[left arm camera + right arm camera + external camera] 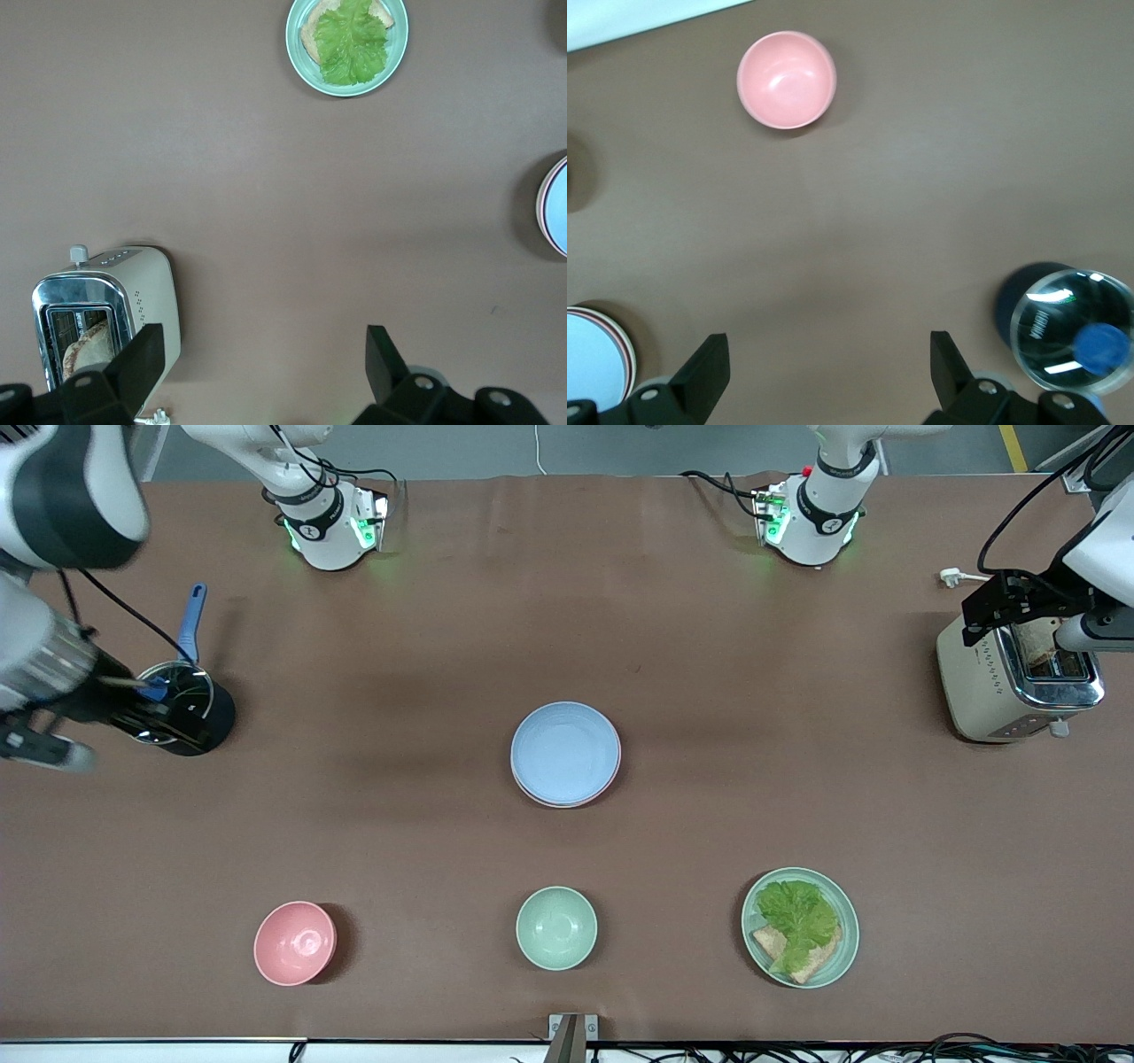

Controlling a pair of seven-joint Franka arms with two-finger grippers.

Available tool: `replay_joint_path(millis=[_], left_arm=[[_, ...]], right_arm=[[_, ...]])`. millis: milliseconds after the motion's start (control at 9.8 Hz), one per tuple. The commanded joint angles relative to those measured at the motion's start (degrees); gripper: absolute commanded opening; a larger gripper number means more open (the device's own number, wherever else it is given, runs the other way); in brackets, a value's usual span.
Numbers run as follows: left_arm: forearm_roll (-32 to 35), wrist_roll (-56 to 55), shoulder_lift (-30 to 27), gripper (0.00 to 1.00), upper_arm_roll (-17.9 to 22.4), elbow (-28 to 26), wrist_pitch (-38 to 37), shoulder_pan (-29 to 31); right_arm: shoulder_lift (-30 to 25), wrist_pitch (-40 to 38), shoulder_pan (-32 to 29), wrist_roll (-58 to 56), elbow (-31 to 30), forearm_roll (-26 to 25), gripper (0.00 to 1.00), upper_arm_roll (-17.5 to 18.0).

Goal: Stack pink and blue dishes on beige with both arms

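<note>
The light blue plate (565, 751) lies at the middle of the table on top of a stack. Under it only the thin rim of the pink plate (567, 804) shows. The beige plate is hidden; I cannot make it out under those two. The stack's edge also shows as the blue plate (558, 208) in the left wrist view and the blue plate (589, 363) in the right wrist view. My left gripper (1001, 611) (263, 345) hangs open and empty over the toaster's edge. My right gripper (40, 748) (827, 347) hangs open and empty beside the black pot.
A toaster (1019, 682) with bread stands at the left arm's end. A black pot (182, 708) with a glass lid and blue handle stands at the right arm's end. Nearest the front camera are a pink bowl (295, 942), a mint bowl (556, 927) and a mint plate (842, 957) holding lettuce and bread.
</note>
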Motion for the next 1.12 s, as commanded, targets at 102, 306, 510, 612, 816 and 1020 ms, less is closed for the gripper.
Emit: replay_joint_path(millis=[102,306,510,612,816,1020], left_arm=[[-3.0,0.5,-1.3,1.0,0.0,-4.7,-0.2,0.0],[-3.8,0.0,-1.5,1.0,0.2,-4.7,-0.7,0.2],[-3.2,-0.4,-1.2,1.0,0.2,-3.9,-1.1,0.0],[-2.8,-0.3,-0.6,1.0,0.2,-3.1,-1.1,0.1],[-2.7,0.2,1.1,1.0,0.5,0.4,-1.1,0.1],[-2.7,0.2,1.1,1.0,0.4,0.4,-1.1,0.1]], right_arm=[[-5.5,-12.7,-0.7,-6.3,4.6,-0.3,1.0,-3.3],[-4.7,-17.3,-1.0,-7.1,10.9,-0.2,1.0,-3.7],[-4.5,-17.4,-1.0,-7.7,10.9,-0.2,1.0,-4.4],[-4.6,-17.5,-1.0,-9.1,10.9,-0.2,1.0,-4.4],[-4.5,-17.5,-0.9,-9.4,10.9,-0.2,1.0,-4.4],[-4.3,-17.6,-0.9,-9.6,11.0,-0.4,1.0,-4.4]])
